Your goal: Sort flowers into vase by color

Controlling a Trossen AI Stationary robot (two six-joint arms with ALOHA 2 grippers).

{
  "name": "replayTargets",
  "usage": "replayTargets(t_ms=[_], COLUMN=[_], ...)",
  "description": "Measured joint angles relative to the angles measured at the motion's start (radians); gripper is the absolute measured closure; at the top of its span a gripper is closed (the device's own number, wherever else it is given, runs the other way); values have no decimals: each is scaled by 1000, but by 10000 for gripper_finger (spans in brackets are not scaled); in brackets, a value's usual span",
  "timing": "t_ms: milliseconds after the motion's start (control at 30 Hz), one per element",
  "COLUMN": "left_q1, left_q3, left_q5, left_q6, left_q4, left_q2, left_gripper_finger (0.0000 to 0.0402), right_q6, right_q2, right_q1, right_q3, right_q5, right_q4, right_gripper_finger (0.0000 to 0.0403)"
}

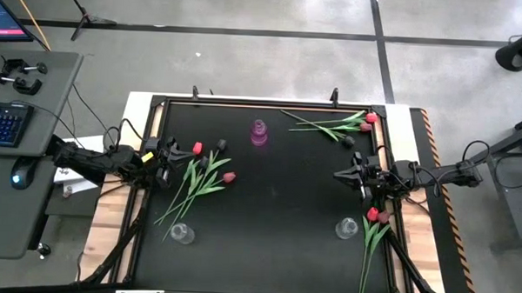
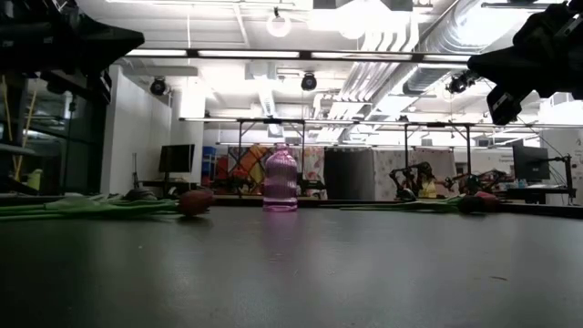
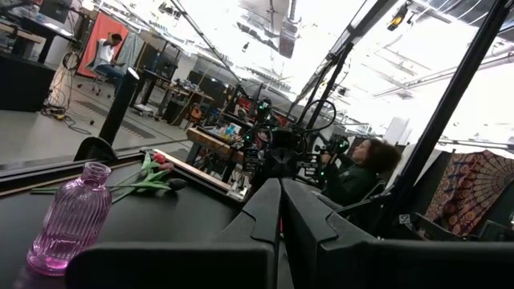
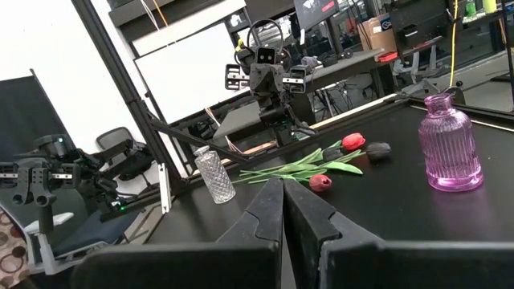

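Several flowers (image 1: 194,181) lie just beside left hand (image 1: 167,157), stems running away toward bench (image 1: 276,208) front; both hands pressed closed, empty; right hand (image 1: 345,173) farther.

You saw tulips (image 1: 199,175) lying flat near the table's left edge, more (image 1: 336,125) by its far right corner, a couple along its right edge.

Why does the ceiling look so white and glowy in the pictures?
In the low view, ceiling lamps shine straight at the camera, so the pink vase glows while the arms above go dark. In the left wrist view, the bright ceiling washes out to white.
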Motion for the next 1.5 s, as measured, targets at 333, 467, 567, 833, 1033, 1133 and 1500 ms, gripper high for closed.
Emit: replayTargets(t_ms=[333, 467, 567, 833, 1033, 1133, 1500], left_q1=[0, 0, 0, 0, 0, 0, 0], left_q3=[0, 0, 0, 0, 0, 0, 0], left_q5=[0, 0, 0, 0, 0, 0, 0], left_q6=[0, 0, 0, 0, 0, 0, 0], left_q4=[0, 0, 0, 0, 0, 0, -1], left_q2=[0, 0, 0, 0, 0, 0, 0], left_gripper_finger=[401, 401, 401, 401, 401, 401, 401], right_q6=[0, 0, 0, -108, 271, 367, 671], right_q2=[0, 0, 0, 1, 53, 95, 575], right_q1=[0, 0, 0, 0, 0, -10, -391], right_q3=[0, 0, 0, 0, 0, 6, 325], right_q5=[0, 0, 0, 89, 440, 715, 611], right_q4=[0, 0, 0, 31, 535, 681, 220], right_gripper_finger=[402, 402, 402, 402, 402, 402, 402])
